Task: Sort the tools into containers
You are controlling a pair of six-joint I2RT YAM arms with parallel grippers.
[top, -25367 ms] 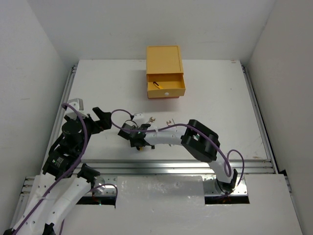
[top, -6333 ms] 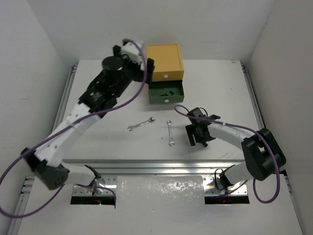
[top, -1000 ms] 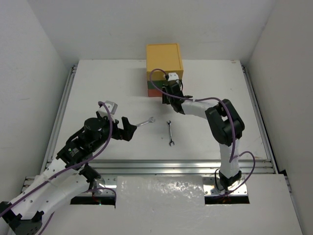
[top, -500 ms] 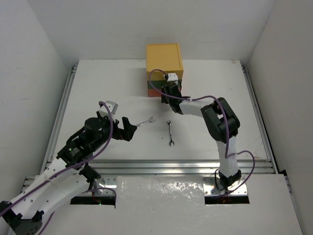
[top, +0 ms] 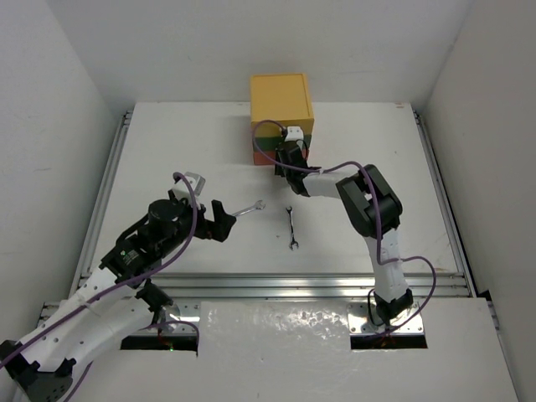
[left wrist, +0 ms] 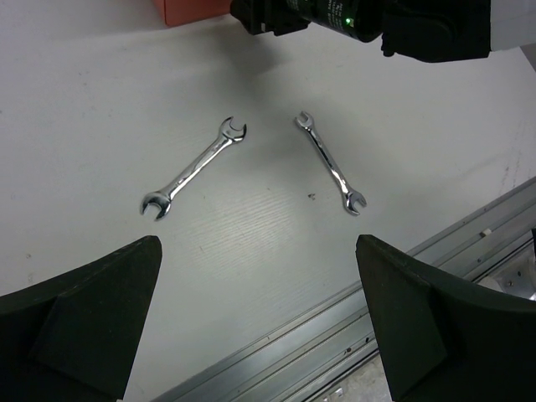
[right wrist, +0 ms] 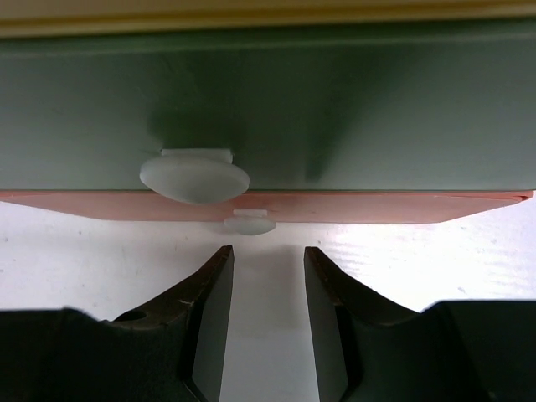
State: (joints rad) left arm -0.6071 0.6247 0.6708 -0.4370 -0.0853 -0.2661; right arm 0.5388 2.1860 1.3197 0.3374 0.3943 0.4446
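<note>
Now: right claw at the chest front, two wrenches lying loose

Up at the chest (top: 281,109), the right gripper (right wrist: 268,255) points straight at the drawer fronts. Its jaws stand a narrow gap apart with nothing between them. The wrist view shows the green drawer (right wrist: 377,109) filling the upper part, its white knob (right wrist: 194,176) a little left of the jaw gap. Below it runs the thin edge of the red drawer (right wrist: 402,207), whose small knob (right wrist: 249,222) sits just above the gap. Whether the fingertips touch the chest cannot be told. From above, the drawers all look pushed in under the yellow top.

Both wrenches lie flat on the table (top: 167,151), in front of the chest and well apart from it. One wrench (left wrist: 193,167) lies slanted, the other wrench (left wrist: 329,163) to its right, and the two do not touch. Their far ends lean toward each other.

Further from the chest, on its front-left side, the left gripper (left wrist: 255,243) hangs over the table with its jaws spread wide, holding nothing. Both wrenches lie ahead of it, framed between its fingers (left wrist: 84,318).
</note>
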